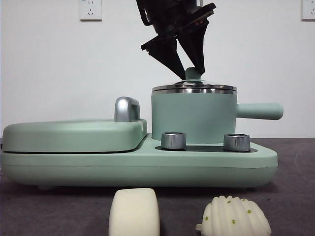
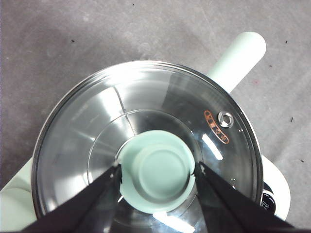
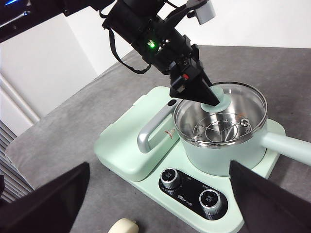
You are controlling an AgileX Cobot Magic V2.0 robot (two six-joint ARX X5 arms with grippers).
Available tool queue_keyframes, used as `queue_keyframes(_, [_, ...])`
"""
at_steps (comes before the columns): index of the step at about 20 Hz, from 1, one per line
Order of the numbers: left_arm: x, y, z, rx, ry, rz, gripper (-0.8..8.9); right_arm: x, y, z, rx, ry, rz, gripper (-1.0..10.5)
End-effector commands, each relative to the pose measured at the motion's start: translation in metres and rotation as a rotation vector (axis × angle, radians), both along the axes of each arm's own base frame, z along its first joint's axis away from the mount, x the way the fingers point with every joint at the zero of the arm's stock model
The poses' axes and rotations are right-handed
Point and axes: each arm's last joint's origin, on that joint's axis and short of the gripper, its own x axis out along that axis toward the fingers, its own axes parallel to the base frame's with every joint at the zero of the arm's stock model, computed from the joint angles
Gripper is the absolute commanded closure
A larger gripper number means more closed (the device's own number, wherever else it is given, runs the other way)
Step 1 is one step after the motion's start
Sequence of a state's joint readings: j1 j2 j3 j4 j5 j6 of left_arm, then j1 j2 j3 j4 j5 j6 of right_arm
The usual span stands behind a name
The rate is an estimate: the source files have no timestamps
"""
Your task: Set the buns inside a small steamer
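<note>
Lid (image 2: 146,126): glass and steel, slippery, fragile; hold only by the knob (image 2: 158,170).
Left gripper (image 2: 158,172): jaws closing on knob.
Right gripper (image 3: 155,194): jaws apart, waiting.
2 buns (image 1: 134,212): probably soft, light.

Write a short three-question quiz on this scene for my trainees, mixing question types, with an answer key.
1. True or false: the lid is on the small steamer.
2. What does the left hand straddle? A) chrome handle B) green knob C) dial
3. Fill in: both buns, the cream bun and the ridged bun, lie on the ____.

Key: 1 true; 2 B, the green knob; 3 table. The right hand waits apart, open.
</note>
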State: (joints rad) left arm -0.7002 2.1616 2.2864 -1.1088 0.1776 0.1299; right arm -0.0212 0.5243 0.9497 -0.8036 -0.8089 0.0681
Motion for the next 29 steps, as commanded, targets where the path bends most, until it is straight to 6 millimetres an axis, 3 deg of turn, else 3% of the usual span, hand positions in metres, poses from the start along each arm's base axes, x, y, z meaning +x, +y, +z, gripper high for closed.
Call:
queue_keyframes(1, [0.003,-0.011,-0.008,0.009,-0.005,-0.021,6.01,-0.001,0.000,0.005,0.002,-0.019,0.000,4.9])
queue_keyframes(5, [0.003,-0.011,-0.009,0.012,-0.002,-0.021,7.27,-0.001,0.000,0.005,0.002,-0.019,0.000,4.9])
queue_keyframes(9, [0.002,-0.010,-0.009,0.019,0.006,-0.021,7.27,-0.001,0.000,0.005,0.001,-0.020,0.001,4.9])
queue_keyframes(16, [-0.006,-0.002,0.034,-0.038,-0.058,-0.017,7.27,-0.001,0.000,0.006,0.002,-0.031,0.001,4.9])
queue_keyframes(21, [-0.013,0.015,0.066,-0.074,-0.090,0.014,7.27,0.001,0.000,0.006,0.002,-0.020,0.002,4.9])
queue_keyframes(29, [0.002,0.060,0.083,-0.078,-0.094,0.129,7.27,0.017,0.003,-0.001,0.011,0.153,0.038,4.9])
